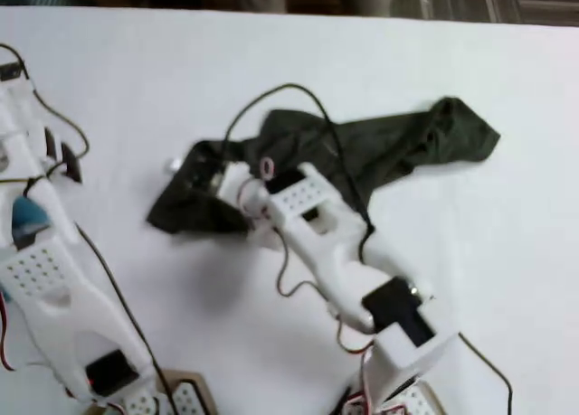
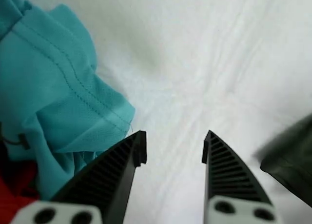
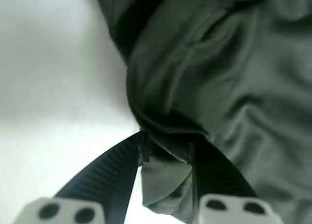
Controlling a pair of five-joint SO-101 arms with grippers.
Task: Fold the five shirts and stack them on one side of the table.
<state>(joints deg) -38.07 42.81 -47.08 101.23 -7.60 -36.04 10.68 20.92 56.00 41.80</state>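
1. The crumpled dark-green fabric shirt (image 1: 380,148) lies unfolded near the middle of the white-covered desk (image 1: 470,270). One end is bunched up, and the rest trails off toward the far right.
2. The right end effector (image 3: 168,147) is open astride a fold at the bunched end. Gripping near an edge, I judge, lets the cloth be drawn out flat rather than lifted as a wad.
3. The left end effector (image 2: 174,141) is released, its jaws apart over bare desk with nothing between them. It sits between a rumpled teal knit shirt (image 2: 53,87) and the dark-green one's edge, probably placed to take a second corner.
4. The teal shirt is heaped by the left arm, touching a patch of red cloth (image 2: 12,185). Both look unfolded, and are likely a waiting pile kept aside so the centre is free for folding.
5. The dark-green shirt has no tidy crease yet, so I judge the task to be at an early stage.
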